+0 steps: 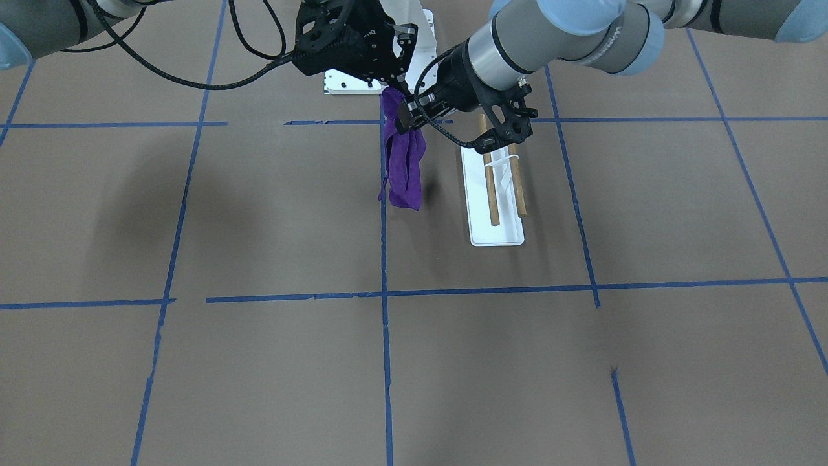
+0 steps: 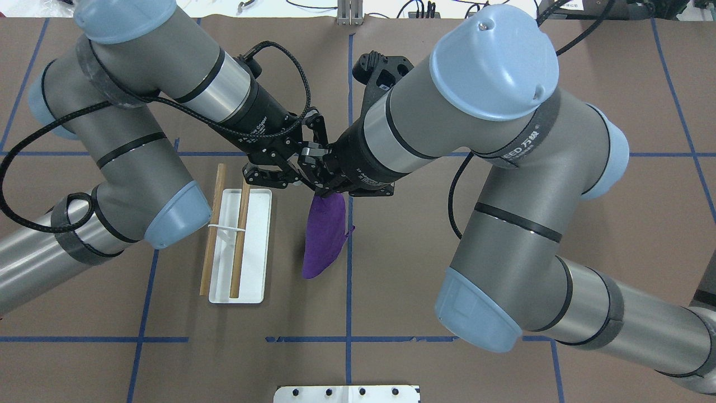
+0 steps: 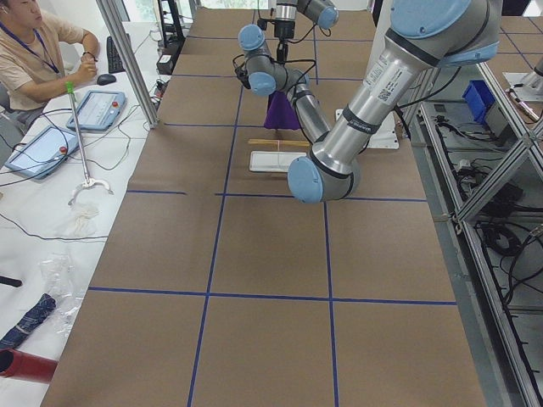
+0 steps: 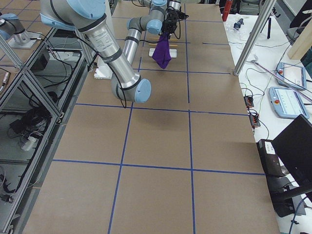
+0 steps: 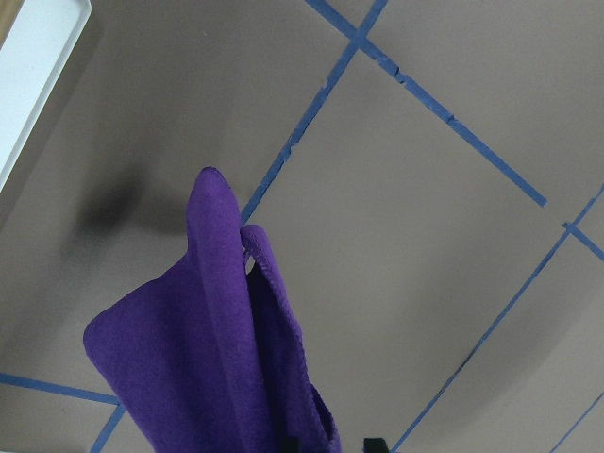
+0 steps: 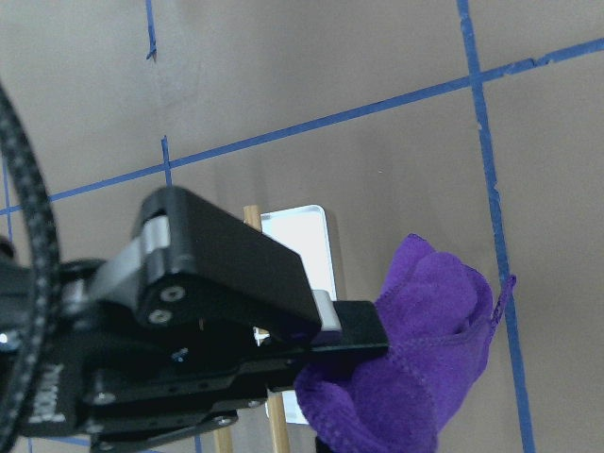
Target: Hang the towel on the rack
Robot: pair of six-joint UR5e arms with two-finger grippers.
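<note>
The purple towel (image 1: 404, 162) hangs bunched in the air above the table, just beside the rack. It also shows in the overhead view (image 2: 323, 235) and in both wrist views (image 5: 208, 359) (image 6: 425, 359). My right gripper (image 2: 330, 190) (image 1: 391, 84) is shut on its top. My left gripper (image 2: 310, 170) (image 1: 407, 109) meets it there, and its fingers (image 6: 354, 326) are part open, not yet gripping the towel. The rack (image 2: 254, 246) has a flat white base and two wooden dowels (image 2: 241, 240). It stands bare on the left arm's side of the towel (image 1: 497, 233).
The brown table is marked with blue tape lines (image 2: 349, 313). The white robot pedestal plate (image 1: 352, 81) is by the robot's base, behind the grippers. An operator (image 3: 34, 51) sits at a side table with control pendants (image 3: 93, 106).
</note>
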